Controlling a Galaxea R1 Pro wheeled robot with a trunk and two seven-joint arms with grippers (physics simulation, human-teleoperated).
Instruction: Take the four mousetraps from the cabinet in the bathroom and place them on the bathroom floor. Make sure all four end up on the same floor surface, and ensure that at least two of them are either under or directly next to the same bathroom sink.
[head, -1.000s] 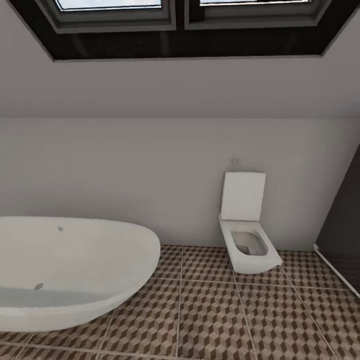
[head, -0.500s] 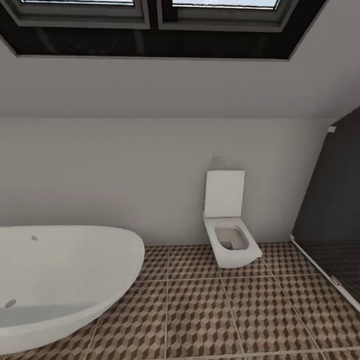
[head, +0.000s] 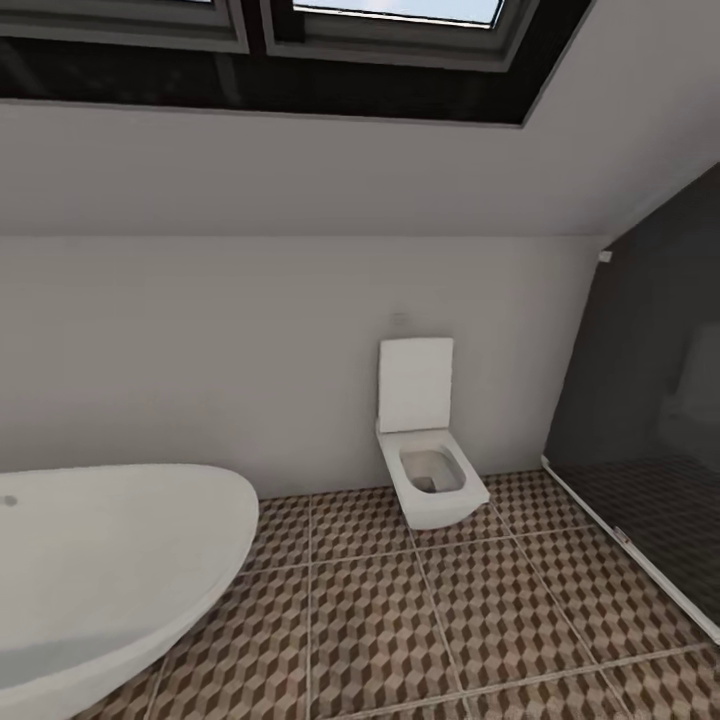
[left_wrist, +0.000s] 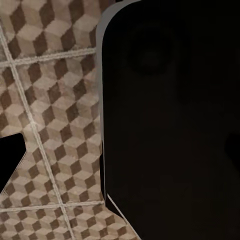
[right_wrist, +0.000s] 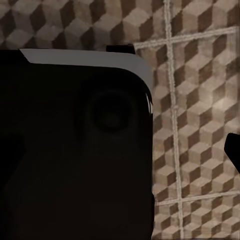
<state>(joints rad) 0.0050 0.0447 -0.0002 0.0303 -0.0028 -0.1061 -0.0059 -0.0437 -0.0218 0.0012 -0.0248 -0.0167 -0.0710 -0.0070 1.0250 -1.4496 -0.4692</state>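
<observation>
Swinging rightward, the head camera now reveals a dark glass shower (head: 650, 440) beside the toilet (head: 428, 470), bathtub (head: 100, 570) sliding off. No writing is readable. Wrist views show the bathroom floor (left_wrist: 55, 125); whether either claw is clenched or released cannot be told.

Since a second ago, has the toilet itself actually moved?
No. The toilet keeps its place against the wall and on the floor tiles; bathtub and window slid left with it, so the camera turned right.

A large black body with a rounded grey edge (left_wrist: 170, 125) covers much of the frame. Beyond it lies the bathroom floor (left_wrist: 60, 115), cube-patterned tiles in brown, beige and cream, separated by pale grout lines.
</observation>
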